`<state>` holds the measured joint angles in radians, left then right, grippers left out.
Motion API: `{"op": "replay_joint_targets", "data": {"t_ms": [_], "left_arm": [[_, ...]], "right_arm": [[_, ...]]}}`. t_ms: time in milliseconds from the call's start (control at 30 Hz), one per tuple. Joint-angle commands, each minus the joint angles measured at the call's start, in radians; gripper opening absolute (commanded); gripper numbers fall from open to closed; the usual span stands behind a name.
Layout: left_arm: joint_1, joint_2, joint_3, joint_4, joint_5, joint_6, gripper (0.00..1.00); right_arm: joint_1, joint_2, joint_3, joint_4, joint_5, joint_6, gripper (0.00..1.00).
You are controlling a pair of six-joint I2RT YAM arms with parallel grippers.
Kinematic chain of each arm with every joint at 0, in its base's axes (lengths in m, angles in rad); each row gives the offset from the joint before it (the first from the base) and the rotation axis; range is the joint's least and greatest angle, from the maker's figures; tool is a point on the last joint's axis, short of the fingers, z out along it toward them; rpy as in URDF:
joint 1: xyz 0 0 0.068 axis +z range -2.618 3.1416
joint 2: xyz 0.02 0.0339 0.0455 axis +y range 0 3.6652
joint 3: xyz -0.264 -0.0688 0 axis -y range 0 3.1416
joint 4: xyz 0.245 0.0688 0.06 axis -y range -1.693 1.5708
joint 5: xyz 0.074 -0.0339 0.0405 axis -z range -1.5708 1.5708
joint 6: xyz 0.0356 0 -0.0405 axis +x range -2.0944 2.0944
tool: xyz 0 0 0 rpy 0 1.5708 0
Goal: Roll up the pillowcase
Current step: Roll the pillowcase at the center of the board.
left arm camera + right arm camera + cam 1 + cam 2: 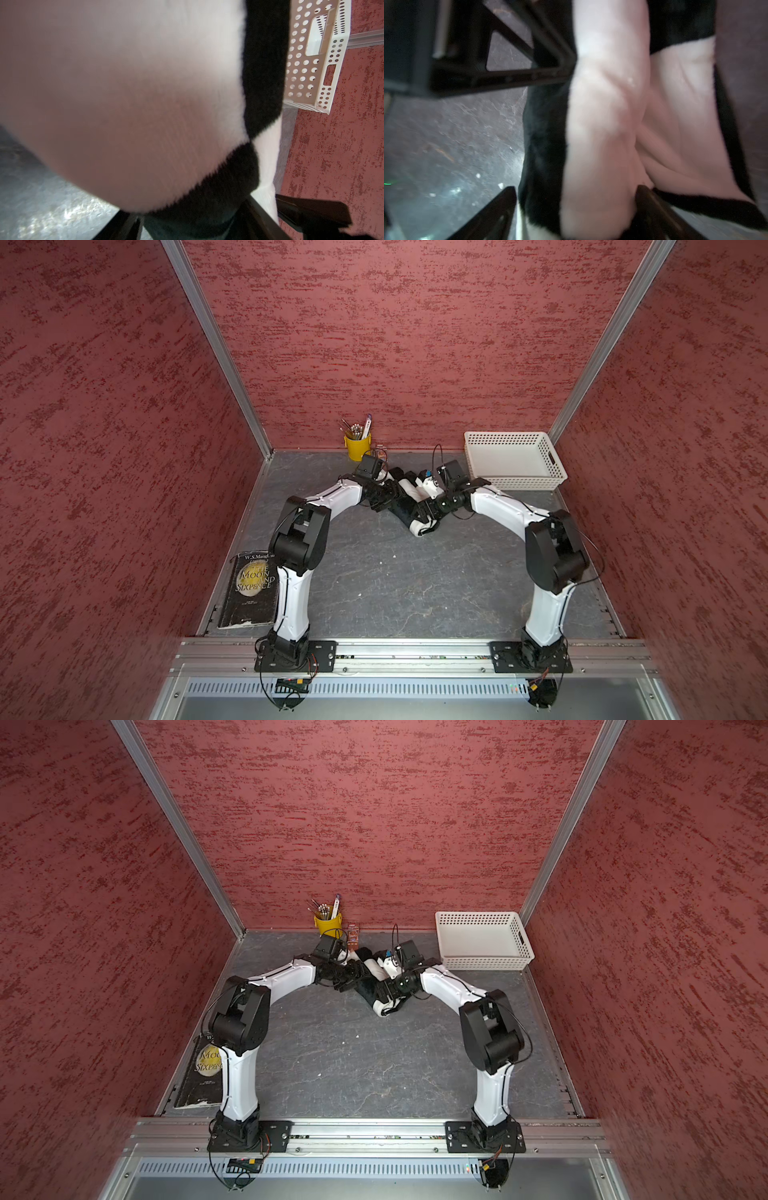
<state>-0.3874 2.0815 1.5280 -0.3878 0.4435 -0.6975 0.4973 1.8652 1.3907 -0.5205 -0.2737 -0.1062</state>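
Pillowcase (409, 514) is lying rolled, slanted, at back-centre of desk (395, 580). Both arms are leaning over it, hiding most of it in both top views. Right tool (576, 188) is standing wide apart astride the roll. Left tool (191, 207) is straddling it too; clamping or not, cannot tell. White basket (519, 483) is sitting beside right wrist, yellow pencil cup (356, 447) behind left wrist, and book (251, 593) is lying near left.

L arm (299, 539) & R arm (552, 547) arched fwd, elbows high, forearms angled inward, wrists meeting at pillowcase (422, 526). L gripper (388, 495) on its L side, jaws spread round roll, cloth fills gap; grip unclear. R gripper (426, 510) on its R side, jaws wide apart, straddling roll; one finger (500, 209) clear of cloth, other touching.
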Motion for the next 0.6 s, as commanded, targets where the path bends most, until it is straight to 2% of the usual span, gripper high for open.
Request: {"op": "replay_joint_targets", "data": {"t_ms": [0,133,333,500,567], "left_arm": [[-0.012,0.031,0.007,0.006,-0.009,-0.011,0.71],[-0.011,0.025,0.002,0.005,-0.010,-0.010,0.71],[-0.008,0.018,-0.010,0.014,-0.007,-0.013,0.71],[-0.009,0.012,-0.021,0.018,-0.007,-0.015,0.71],[-0.007,0.009,-0.025,0.021,-0.006,-0.013,0.71]], "right_arm": [[0.135,-0.066,-0.115,0.162,0.408,-0.125,0.99],[0.252,-0.043,-0.171,0.300,0.643,-0.257,0.99],[0.297,0.062,-0.159,0.450,0.876,-0.367,0.99],[0.294,0.072,-0.145,0.396,0.840,-0.323,0.99],[0.290,0.069,-0.137,0.348,0.787,-0.286,0.92]]}}
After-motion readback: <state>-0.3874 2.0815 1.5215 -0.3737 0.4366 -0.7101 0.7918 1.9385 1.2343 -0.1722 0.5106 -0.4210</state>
